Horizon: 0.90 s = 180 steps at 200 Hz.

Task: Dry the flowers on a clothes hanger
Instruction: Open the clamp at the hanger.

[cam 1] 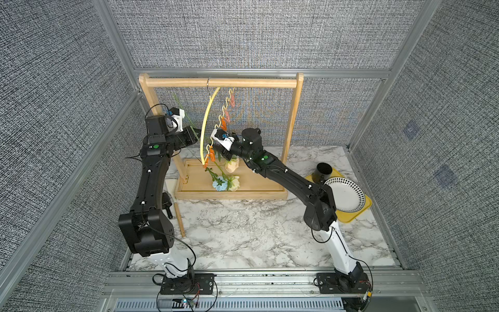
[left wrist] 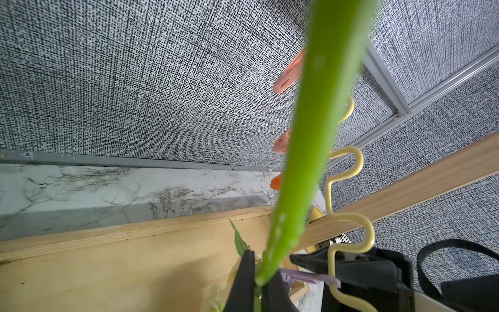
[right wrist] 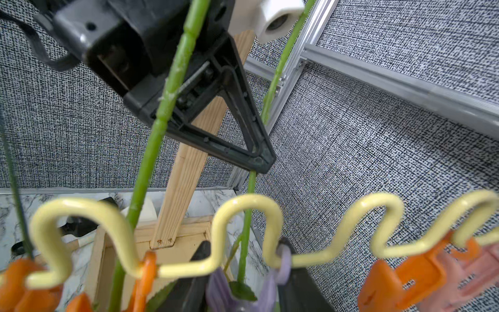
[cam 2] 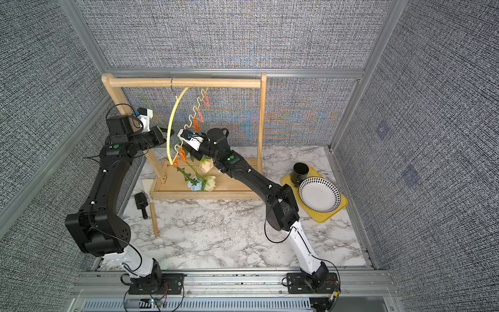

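Left fingers (left wrist: pixel 244 281): clenched on a green stem (left wrist: pixel 305 162). Right fingers (right wrist: pixel 197 267): set either side of a lilac clip (right wrist: pixel 216 289), close against it, yet squeezing or merely resting impossible to tell. Held just left of the hanger (cam 1: pixel 206 118), hooked on the rack (cam 1: pixel 221 82) rail, far and central, tipped steeply. Slants from the far left down through the left fingers, across the wavy wire, into the lilac clip between the right fingers. Pinned in orange clips (cam 1: pixel 212 156) at the hanger's low end: blue bloom (cam 1: pixel 219 184) and cream rose (cam 1: pixel 235 182), heads down above the rack base; tan rose (cam 1: pixel 231 165) just behind them, probably the held stem's own. Judged light, thin, springy, slick-skinned, with petals easily crushed. Best gripped on bare stem, clear of leaves and head.
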Each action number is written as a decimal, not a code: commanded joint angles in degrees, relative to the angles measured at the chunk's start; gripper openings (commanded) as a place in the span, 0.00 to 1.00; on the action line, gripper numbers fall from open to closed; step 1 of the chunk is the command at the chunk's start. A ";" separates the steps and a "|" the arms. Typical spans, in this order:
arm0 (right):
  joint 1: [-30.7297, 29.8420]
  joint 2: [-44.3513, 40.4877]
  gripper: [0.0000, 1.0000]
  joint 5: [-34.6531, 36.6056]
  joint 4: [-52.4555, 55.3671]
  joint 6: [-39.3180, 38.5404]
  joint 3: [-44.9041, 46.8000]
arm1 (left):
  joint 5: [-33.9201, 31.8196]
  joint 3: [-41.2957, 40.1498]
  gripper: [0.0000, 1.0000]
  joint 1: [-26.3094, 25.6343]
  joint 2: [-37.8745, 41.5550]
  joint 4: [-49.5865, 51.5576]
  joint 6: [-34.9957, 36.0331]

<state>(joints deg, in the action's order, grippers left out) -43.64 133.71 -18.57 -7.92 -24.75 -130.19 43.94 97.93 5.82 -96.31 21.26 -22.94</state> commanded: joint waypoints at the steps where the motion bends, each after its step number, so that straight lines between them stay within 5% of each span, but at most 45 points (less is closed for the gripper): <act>1: -0.07 -0.14 0.41 0.50 -1.75 0.39 0.41 | 0.97 0.16 0.02 0.11 -0.19 -2.10 -0.11; 45: 0.04 -1.16 0.51 0.90 -1.91 0.33 2.20 | 1.06 0.23 0.02 0.10 -0.28 -2.18 -0.18; 180: 0.17 -2.25 0.43 1.34 -2.98 0.44 3.98 | 1.36 0.16 0.02 0.07 -0.41 -2.36 -0.45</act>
<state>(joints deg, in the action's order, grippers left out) -43.42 131.55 -17.04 -8.82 -24.97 -125.82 44.12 97.95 5.82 -96.73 20.27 -22.96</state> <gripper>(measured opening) 0.432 0.090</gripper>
